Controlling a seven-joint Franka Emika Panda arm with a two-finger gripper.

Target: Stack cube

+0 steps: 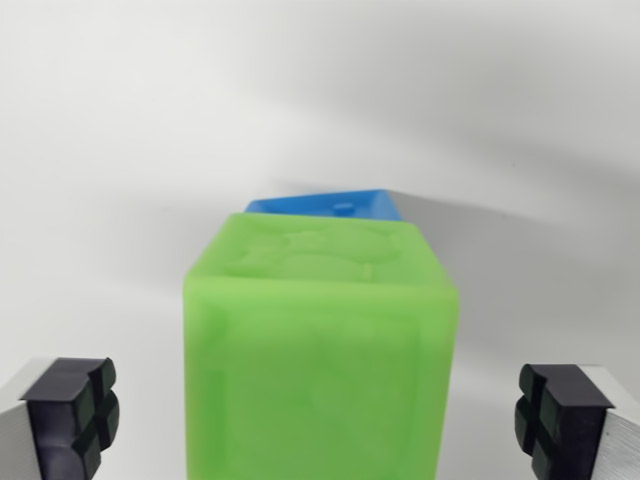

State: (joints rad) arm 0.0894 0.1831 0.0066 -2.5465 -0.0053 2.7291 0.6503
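Note:
A translucent green cube (318, 350) fills the lower middle of the wrist view. Behind its top edge shows a strip of a blue cube (325, 204), mostly hidden; I cannot tell whether the green cube rests on it or stands in front of it. My gripper (318, 420) is open, with one black padded fingertip (72, 415) at the wrist view's left and the other (555, 415) at the right. Both pads stand clear of the green cube's sides, with gaps on each side.
A plain white surface (120, 150) lies all around the cubes, with soft grey shadows across it at the upper right.

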